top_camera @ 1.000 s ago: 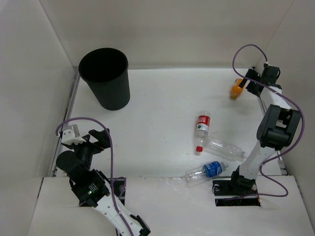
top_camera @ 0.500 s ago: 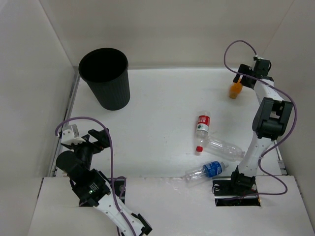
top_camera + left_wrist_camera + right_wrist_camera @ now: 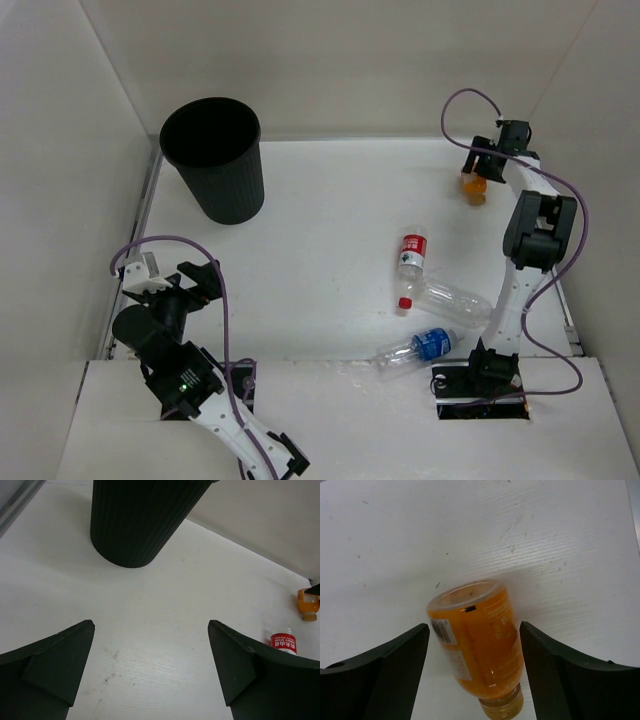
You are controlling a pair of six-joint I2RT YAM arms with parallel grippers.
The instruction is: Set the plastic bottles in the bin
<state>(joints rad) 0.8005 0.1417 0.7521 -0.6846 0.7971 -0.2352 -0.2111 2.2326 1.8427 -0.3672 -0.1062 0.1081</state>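
Note:
The black ribbed bin stands at the back left and also shows in the left wrist view. The orange bottle lies at the back right. In the right wrist view it lies between the spread jaws of my right gripper, with gaps on both sides. My right gripper is open just above it. The red-labelled bottle, the plain clear bottle and the blue-labelled bottle lie at the centre right. My left gripper is open and empty at the near left.
White walls enclose the table on the left, back and right. The right arm's purple cable loops above the orange bottle. From the left wrist view the orange bottle and the red-labelled bottle show far off.
My right gripper has swung left and come down over the orange bottle, which now lies between its jaws. The left arm has not moved.

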